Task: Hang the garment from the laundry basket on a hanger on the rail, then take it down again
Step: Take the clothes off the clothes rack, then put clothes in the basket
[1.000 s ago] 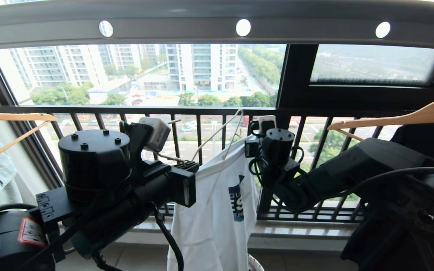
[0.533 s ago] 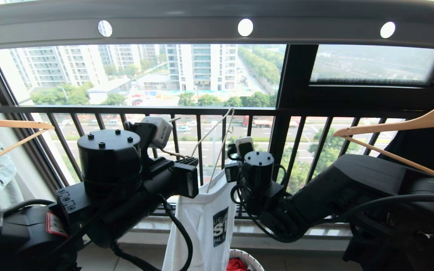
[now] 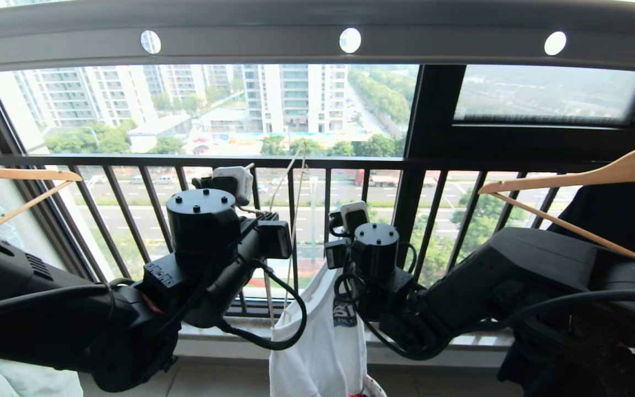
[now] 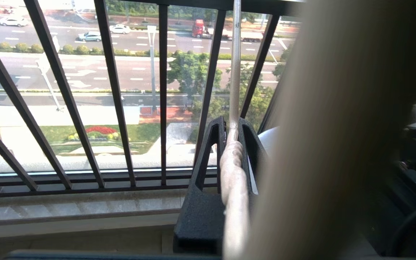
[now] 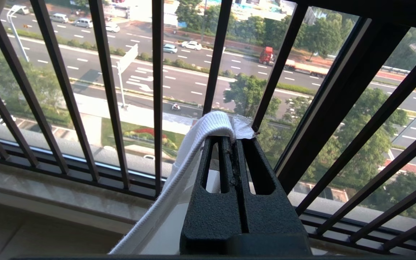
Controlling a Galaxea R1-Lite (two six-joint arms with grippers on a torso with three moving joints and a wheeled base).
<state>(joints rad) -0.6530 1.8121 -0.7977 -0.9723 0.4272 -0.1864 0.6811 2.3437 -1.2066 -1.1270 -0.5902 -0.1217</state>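
Head view: balcony scene w/ both robot arms raised at centre frame, city street beyond the black balcony railing [image 3: 130,161]. Left gripper [image 4: 232,134], centre-left, is clamped on the twisted neck of the hanger [image 4: 234,173], a thin cream wire whose upper part rises to about mid-frame, well below the rail [image 3: 317,41], the wide grey bar w/ round holes across the top edge. Right gripper [image 5: 231,142], just right of centre, is pinched shut on the ribbed collar of the garment [image 3: 323,336], a white tee hanging lower centre. Only the white rim of the laundry basket [image 3: 372,386] peeks in at the bottom edge, right below the tee, w/ a sliver of red inside. Wooden hangers [image 3: 576,176] sit at far right and far left, apart from the work. Progress, judged from this: tee is out of the basket and the hanger is in hand, but whether the wire is threaded through the collar can't be told; the hook isn't on the rail. Left to do, prob.: finish dressing the hanger, lift it to the rail, hook it, then take it down again. Writing: dark logo print on the tee's front is mostly hidden by the right arm; a few white letters show, approx "S" plus fragments, not readable as a word. No brand legible elsewhere.
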